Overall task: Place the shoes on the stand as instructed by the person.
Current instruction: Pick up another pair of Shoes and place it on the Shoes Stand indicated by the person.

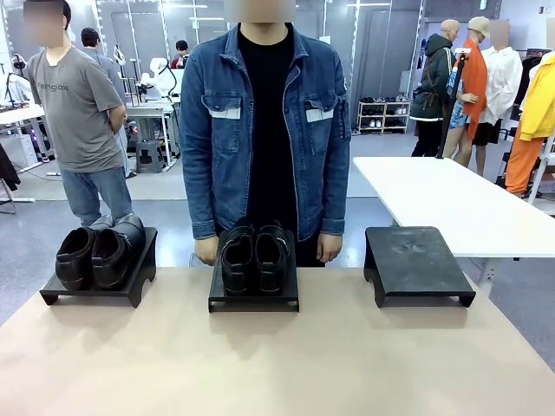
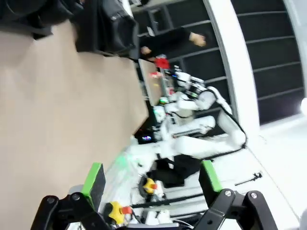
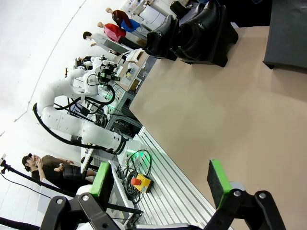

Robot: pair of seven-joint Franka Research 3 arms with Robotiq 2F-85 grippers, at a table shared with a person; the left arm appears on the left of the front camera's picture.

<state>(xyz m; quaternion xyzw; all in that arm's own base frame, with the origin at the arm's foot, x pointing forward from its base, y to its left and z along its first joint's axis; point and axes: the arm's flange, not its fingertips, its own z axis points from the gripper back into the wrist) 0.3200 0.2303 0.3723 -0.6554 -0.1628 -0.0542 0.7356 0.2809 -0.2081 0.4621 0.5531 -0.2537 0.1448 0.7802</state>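
Note:
Three black stands sit in a row on the tan table. One pair of glossy black shoes (image 1: 95,256) is on the left stand (image 1: 139,282), and a second pair (image 1: 254,258) is on the middle stand (image 1: 253,301). The right stand (image 1: 416,260) is bare. The person (image 1: 264,121) in a denim jacket stands behind the middle stand, hands down at its sides. My left gripper (image 2: 152,177) hangs open over the table's near edge, holding nothing. My right gripper (image 3: 160,179) is open too, far from a pair of shoes (image 3: 192,28) on their stand.
A white table (image 1: 451,199) stands at the back right, beyond the bare stand. The tan tabletop (image 1: 277,364) in front of the stands is bare. In the right wrist view the other white arm (image 3: 72,115) rises beside the table; part of another stand (image 3: 288,33) shows at the top right.

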